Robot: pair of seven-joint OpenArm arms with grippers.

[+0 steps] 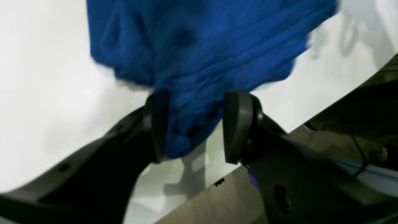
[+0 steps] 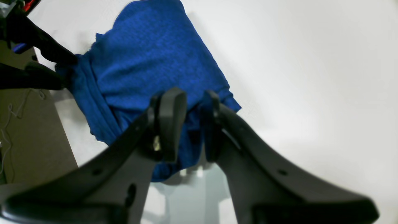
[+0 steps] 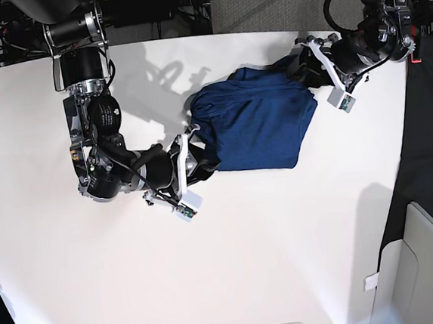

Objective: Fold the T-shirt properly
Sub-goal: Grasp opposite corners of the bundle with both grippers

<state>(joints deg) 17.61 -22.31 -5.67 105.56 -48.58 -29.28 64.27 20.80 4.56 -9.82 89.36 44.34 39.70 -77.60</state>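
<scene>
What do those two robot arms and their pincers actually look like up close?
Both arms are bulky black segments with silvery metal bands and black cables trailing at their bases. The left gripper and right gripper each have two dark, matte curved fingers ending in rounded flat pads. White brackets sit near the wrists.

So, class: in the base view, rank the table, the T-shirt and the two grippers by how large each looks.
1. table, by far the largest.
2. T-shirt.
3. left gripper and right gripper: they look alike, so no ranking between them.

The T-shirt (image 2: 149, 59) is heathered blue knit cloth; the table (image 3: 285, 247) is smooth matt white.
</scene>
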